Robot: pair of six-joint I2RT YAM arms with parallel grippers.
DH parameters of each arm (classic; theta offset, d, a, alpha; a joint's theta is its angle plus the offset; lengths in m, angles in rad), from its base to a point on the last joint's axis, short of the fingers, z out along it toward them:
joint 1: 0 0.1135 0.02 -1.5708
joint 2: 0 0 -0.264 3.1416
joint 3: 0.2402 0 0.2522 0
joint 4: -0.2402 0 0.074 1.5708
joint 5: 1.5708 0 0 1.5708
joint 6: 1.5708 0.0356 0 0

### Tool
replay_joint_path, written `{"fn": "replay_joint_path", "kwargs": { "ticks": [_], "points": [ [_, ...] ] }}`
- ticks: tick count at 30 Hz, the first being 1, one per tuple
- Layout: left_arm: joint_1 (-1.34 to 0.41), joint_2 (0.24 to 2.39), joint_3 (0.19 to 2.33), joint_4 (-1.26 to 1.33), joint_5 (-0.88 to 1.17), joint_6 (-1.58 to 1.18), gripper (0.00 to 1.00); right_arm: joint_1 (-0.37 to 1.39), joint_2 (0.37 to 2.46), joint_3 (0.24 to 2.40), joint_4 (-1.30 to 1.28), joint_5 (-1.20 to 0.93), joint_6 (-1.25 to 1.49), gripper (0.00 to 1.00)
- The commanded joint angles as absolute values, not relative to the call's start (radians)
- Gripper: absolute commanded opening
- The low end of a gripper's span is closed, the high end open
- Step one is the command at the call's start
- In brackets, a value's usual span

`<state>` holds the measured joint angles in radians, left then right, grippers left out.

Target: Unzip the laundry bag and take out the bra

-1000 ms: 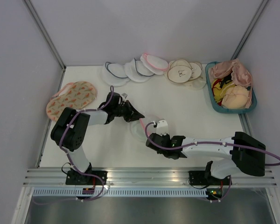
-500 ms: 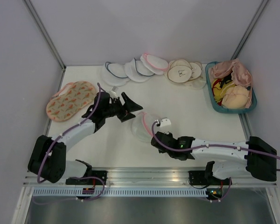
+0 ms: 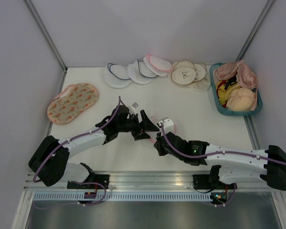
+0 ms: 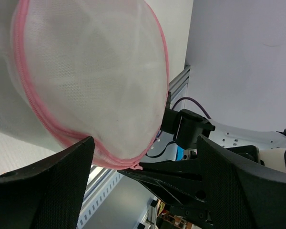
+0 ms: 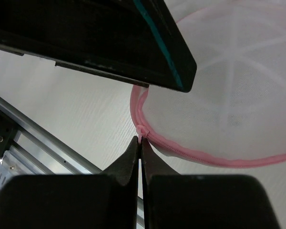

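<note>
My right end effector (image 5: 139, 143) sat nearest the rail, its two fingers pressed flat together with no gap. They pinched the small pink zipper pull (image 5: 141, 130) at the near edge of the laundry bag (image 5: 229, 86). The bag hung above the counter (image 3: 181, 102) from those fingertips, a single white mesh dome. Its pink zipper ran closed along all of the rim I could see. Through the mesh I made out only pale ribs and shading, so I could not tell where the bra lay inside.

My left end effector (image 4: 144, 138) came in from the other side, spread wide and gripping nothing. The bag's rounded edge dipped into the gap between its two fingers. In the right wrist view one of those fingers (image 5: 109, 43) lay across the top, just above the pull. From overhead my two end effectors met over the bag and hid most of it.

Farther out on the left lay one flat orange floral bag (image 3: 72, 102), well apart from both arms. On the right stood one teal basket (image 3: 215, 93) heaped with peach-pink bras and something yellow, too tangled to count.

Along the far wall lay a row of overlapping pouches. There were about three white ones with dark trim (image 3: 118, 75), then one with pink trim (image 3: 157, 63). Next came a few cream ones (image 3: 185, 72) whose number I could not tell.
</note>
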<state>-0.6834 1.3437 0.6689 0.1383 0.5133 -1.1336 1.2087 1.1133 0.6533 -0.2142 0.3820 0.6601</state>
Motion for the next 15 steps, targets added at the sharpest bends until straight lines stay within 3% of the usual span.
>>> {"fn": "replay_joint_path", "kwargs": {
  "ticks": [1,15],
  "points": [
    [-0.693,1.35,0.681,0.141,0.486,-1.169,0.9,1.209,1.095,0.644,-0.156,0.364,0.644,0.01],
    [-0.695,1.108,0.646,-0.029,0.362,-1.193,0.89,1.209,1.081,0.647,-0.216,0.436,0.653,0.0]
  ]
}}
